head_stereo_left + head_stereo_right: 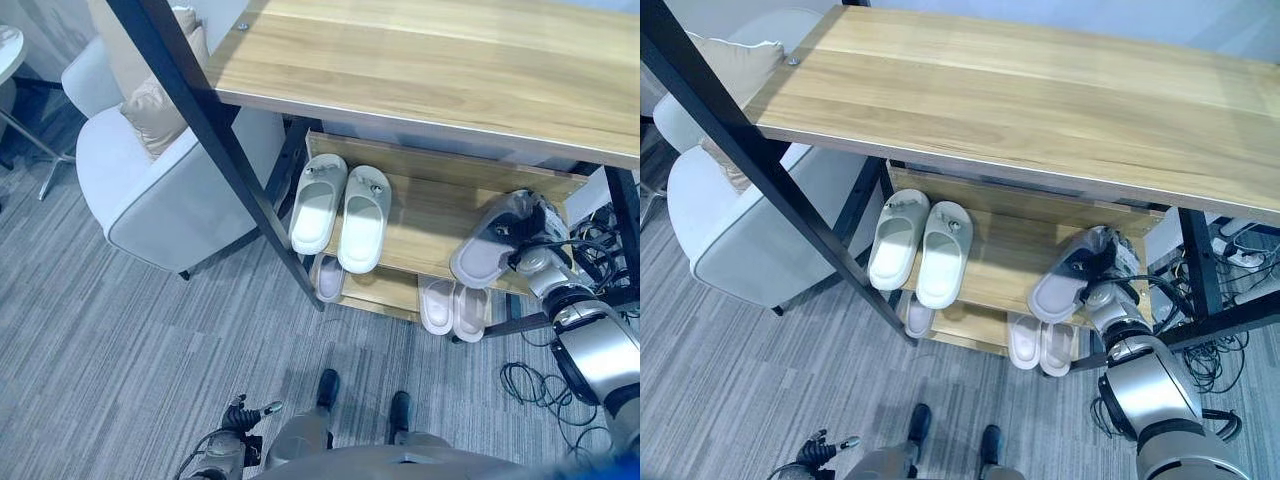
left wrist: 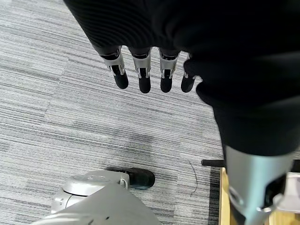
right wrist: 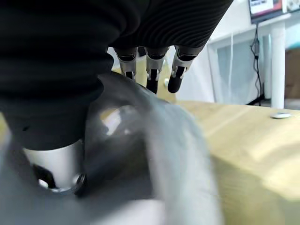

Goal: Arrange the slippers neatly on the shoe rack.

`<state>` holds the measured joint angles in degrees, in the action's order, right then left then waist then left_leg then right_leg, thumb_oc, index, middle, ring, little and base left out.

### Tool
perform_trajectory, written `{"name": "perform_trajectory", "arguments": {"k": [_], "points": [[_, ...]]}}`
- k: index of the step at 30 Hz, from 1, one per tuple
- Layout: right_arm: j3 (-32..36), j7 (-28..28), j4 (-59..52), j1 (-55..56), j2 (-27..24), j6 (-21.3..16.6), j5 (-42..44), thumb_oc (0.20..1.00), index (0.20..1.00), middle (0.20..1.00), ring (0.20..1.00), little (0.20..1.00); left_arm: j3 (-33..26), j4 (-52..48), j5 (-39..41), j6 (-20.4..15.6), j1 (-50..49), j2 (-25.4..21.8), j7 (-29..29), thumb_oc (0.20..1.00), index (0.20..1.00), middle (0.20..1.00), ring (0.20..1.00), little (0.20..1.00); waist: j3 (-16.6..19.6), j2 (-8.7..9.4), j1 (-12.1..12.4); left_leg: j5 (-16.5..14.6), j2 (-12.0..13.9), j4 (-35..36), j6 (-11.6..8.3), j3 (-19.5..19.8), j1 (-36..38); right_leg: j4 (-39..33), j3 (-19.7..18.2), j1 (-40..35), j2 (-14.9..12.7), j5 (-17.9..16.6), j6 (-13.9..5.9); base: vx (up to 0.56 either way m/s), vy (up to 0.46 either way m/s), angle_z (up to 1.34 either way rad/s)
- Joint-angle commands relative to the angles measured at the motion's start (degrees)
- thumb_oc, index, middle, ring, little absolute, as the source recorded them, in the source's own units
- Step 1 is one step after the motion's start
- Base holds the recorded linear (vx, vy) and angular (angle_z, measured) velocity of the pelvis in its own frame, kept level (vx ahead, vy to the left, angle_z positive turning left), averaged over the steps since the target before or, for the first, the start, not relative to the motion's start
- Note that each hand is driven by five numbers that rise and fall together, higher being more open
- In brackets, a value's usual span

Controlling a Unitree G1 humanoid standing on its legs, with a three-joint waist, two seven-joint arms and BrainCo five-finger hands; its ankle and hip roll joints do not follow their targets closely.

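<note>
Nearest the robot, the left hand (image 1: 243, 415) hangs low over the grey carpet (image 1: 120, 340), fingers (image 2: 142, 77) straight and relaxed, holding nothing and well apart from the shoe rack (image 1: 440, 215). Farther off and to the right, the right hand (image 1: 1102, 275) is the one at work: it is starting to close on a grey slipper (image 1: 1072, 273) at the right end of the rack's upper shelf, thumb inside it and fingers (image 3: 152, 70) over its edge. The slipper lies tilted, its long axis running from near-left to far-right. A white pair (image 1: 340, 210) already sits side by side at the left of that shelf, with more slippers (image 1: 452, 305) on the shelf below. Squaring the grey slipper probably means turning its heel nearer.
</note>
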<state>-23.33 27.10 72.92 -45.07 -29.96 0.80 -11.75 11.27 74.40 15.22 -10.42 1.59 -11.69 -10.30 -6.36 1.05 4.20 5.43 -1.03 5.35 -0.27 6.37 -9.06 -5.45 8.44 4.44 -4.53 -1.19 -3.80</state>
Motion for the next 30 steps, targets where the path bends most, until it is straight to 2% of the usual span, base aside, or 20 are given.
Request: {"name": "perform_trajectory", "arguments": {"k": [1, 6, 9, 10, 14, 19, 23, 25, 26, 27, 28, 30], "points": [[-2.44, 0.46, 2.46, -4.19, -1.65, 0.48, -2.60, 0.200, 0.200, 0.200, 0.200, 0.200, 2.76, 2.56, 1.81, -0.91, 3.07, -0.02, -0.50, 1.000, 1.000, 1.000, 1.000, 1.000, 0.00, 1.46, 1.34, -5.56, -0.26, -0.35, -2.21, 1.25, 2.45, 0.45, 0.30, -1.28, -3.56, 0.41, -4.44, 0.00, 0.000, 0.00], [-2.20, 2.09, -0.24, -2.63, -0.04, 0.26, -3.23, 0.200, 0.200, 0.200, 0.200, 0.200, 2.28, 3.00, 1.48, -0.41, 3.50, 0.02, -0.48, 1.000, 1.000, 1.000, 1.000, 1.000, 0.25, 1.63, 0.84, -5.96, -0.13, -0.35, -2.07, 1.04, 3.05, 0.45, 0.21, -1.69, -3.61, 0.51, -4.45, 0.00, 0.000, 0.00], [-0.96, 4.04, -16.49, 3.36, -1.03, -0.57, -6.64, 0.200, 0.200, 0.200, 0.200, 0.200, 0.26, 2.80, 0.54, 0.16, 3.16, 0.45, -0.88, 1.000, 1.000, 1.000, 1.000, 1.000, 0.72, 1.67, -0.19, -6.78, 0.22, -0.35, -1.91, 0.55, 4.66, 0.45, -0.28, -2.84, -3.54, 0.73, -4.39, 0.00, 0.000, 0.00], [0.68, 3.34, -29.34, 9.37, -3.52, -1.39, -10.21, 0.200, 0.200, 0.200, 0.200, 0.200, -1.36, 2.34, -0.40, 0.40, 2.55, 0.42, -0.91, 1.000, 1.000, 1.000, 1.000, 1.000, 1.10, 1.72, -0.78, -7.37, 0.52, -0.35, -1.81, 0.16, 5.73, 0.45, -0.74, -3.55, -3.34, 1.03, -4.28, 0.01, -0.019, -0.05], [4.88, -0.19, -49.04, 21.84, -6.82, -4.01, -15.16, 0.200, 0.200, 0.200, 0.200, 0.200, -4.71, 1.97, -2.49, 1.03, 1.65, 0.50, -0.69, 1.000, 1.000, 1.000, 1.000, 1.000, 2.07, 1.59, -2.21, -8.33, 1.33, -0.35, -1.79, -0.96, 7.78, 0.45, -1.54, -4.75, -2.95, 1.71, -4.05, 0.01, -0.059, -0.22], [8.56, -3.53, -62.32, 34.02, -7.05, -6.43, -18.77, 0.200, 0.200, 0.200, 0.200, 0.200, -6.64, 1.38, -3.35, 0.88, -0.45, 1.55, -0.07, 1.000, 1.000, 1.000, 1.000, 1.000, 3.19, 0.72, -3.38, -9.11, 2.08, -0.35, -1.83, -1.42, 10.06, 0.45, -2.05, -6.43, -2.36, 2.63, -3.52, 0.01, -0.077, -0.15], [8.50, -7.03, -69.34, 41.87, -8.64, -9.85, -20.59, 0.200, 0.200, 0.200, 0.200, 0.200, -8.15, 0.32, -3.63, 0.84, -2.55, 1.19, 0.27, 1.000, 1.000, 1.000, 1.000, 1.000, 3.29, 0.35, -3.46, -9.91, 3.89, -1.96, -1.93, -0.94, 12.75, 3.44, -2.50, -8.79, -0.78, 5.74, -1.71, 0.01, -0.152, -0.05], [7.11, -8.17, -71.87, 44.22, -9.14, -12.03, -18.56, 0.200, 0.200, 0.200, 0.200, 0.200, -8.50, -0.19, -2.53, 0.43, -2.71, 1.16, -0.01, 1.000, 1.000, 1.000, 1.000, 1.000, 2.19, 0.86, -2.85, -8.14, 5.12, -1.28, -3.08, 0.43, 13.00, 3.89, -0.40, -9.81, 0.27, 6.83, -0.88, -0.14, -0.165, 0.13], [6.79, -8.53, -72.70, 45.21, -9.57, -13.07, -17.61, 0.200, 0.200, 0.200, 0.200, 0.200, -7.55, -0.75, -2.80, 0.13, -1.53, 1.52, -0.21, 1.000, 1.000, 1.000, 1.000, 1.000, 0.58, 1.26, -3.37, -7.30, 5.34, -1.99, -3.71, 0.34, 10.63, 4.94, 2.43, -9.22, -0.20, 7.65, -0.50, -0.32, -0.062, 0.82], [6.55, -8.85, -72.48, 46.68, -9.90, -13.52, -17.70, 0.200, 0.200, 0.200, 0.200, 0.200, -6.54, -1.76, -3.42, -0.33, -0.44, 2.09, -0.65, 1.000, 1.000, 1.000, 1.000, 1.000, -0.08, 1.47, -4.59, -6.32, 6.11, -2.90, -3.69, -3.26, 7.74, 5.10, 5.09, -8.39, -1.13, 7.53, -0.60, -0.28, 0.025, 1.81], [6.32, -9.25, -72.62, 48.15, -9.76, -14.11, -17.92, 0.200, 0.200, 0.200, 0.200, 0.200, -5.90, -2.18, -3.58, -0.56, -0.48, 2.81, -0.83, 1.000, 1.000, 1.000, 1.000, 1.000, -0.27, 1.34, -4.72, -6.06, 6.25, -3.96, -3.51, -5.84, 6.39, 5.57, 6.21, -7.88, -1.66, 7.06, -0.84, -0.15, 0.052, 1.79], [6.08, -9.62, -73.03, 49.01, -9.85, -14.47, -18.10, 0.200, 0.200, 0.200, 0.200, 0.200, -5.71, -2.18, -3.78, -0.58, -0.64, 3.06, -0.89, 1.000, 1.000, 1.000, 1.000, 1.000, -0.20, 1.41, -4.80, -6.21, 6.18, -4.33, -3.39, -6.49, 6.23, 5.80, 6.43, -7.83, -1.80, 6.91, -0.89, 0.00, 0.056, 0.78]]}}
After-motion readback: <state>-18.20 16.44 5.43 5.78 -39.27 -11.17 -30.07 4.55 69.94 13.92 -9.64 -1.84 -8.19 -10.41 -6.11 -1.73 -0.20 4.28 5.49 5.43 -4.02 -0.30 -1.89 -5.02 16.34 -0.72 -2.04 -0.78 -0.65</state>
